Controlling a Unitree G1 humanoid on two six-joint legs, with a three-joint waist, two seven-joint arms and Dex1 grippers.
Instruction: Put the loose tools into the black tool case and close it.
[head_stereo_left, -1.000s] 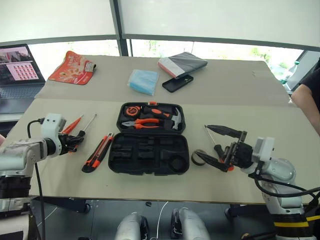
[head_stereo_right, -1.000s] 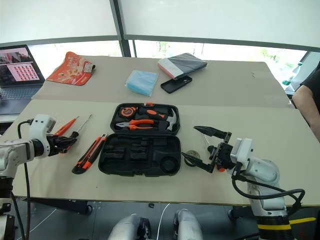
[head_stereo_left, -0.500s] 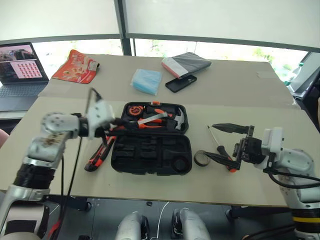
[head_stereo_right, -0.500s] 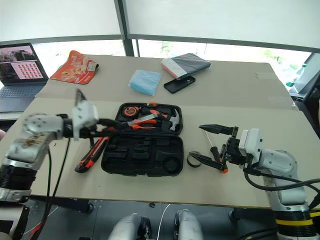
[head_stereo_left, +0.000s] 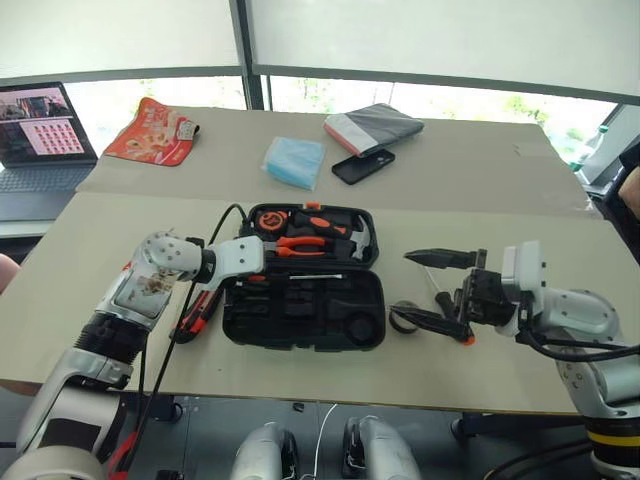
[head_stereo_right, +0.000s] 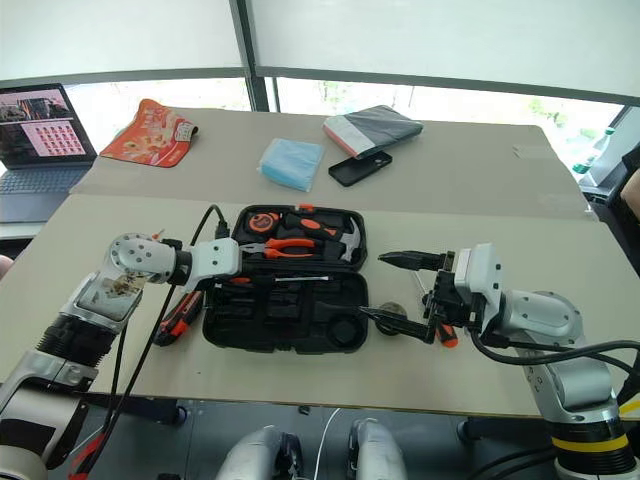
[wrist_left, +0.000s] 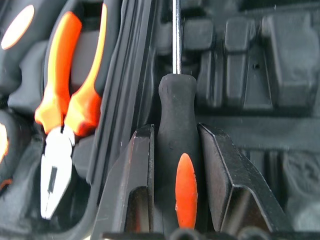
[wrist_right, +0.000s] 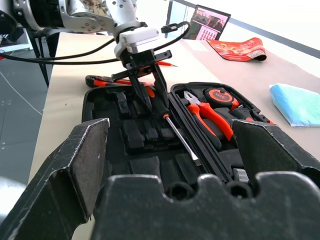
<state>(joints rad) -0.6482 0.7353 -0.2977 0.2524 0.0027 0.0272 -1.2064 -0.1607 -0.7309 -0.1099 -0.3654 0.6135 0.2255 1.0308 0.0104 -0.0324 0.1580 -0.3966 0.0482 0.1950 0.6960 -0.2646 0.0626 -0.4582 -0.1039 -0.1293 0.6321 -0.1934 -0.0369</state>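
my left hand (wrist_left: 176, 150) grips a screwdriver (wrist_left: 176, 120) over the open tool case (head_stereo_left: 300, 312) — right hand (head_stereo_left: 440, 290) gapes wide, empty.

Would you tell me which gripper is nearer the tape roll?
Right. The right gripper hovers open just beside the tape roll; the left gripper is across the case, holding a screwdriver.

- utility knife (head_stereo_left: 195, 313): partly hidden behind the left arm
- screwdriver (wrist_left: 176, 165): handle butt cut off by the wrist view's edge
- laptop (head_stereo_left: 35, 135): cropped at the picture's edge
- tape roll (head_stereo_left: 406, 316): partly hidden by the right gripper (head_stereo_left: 438, 288) finger
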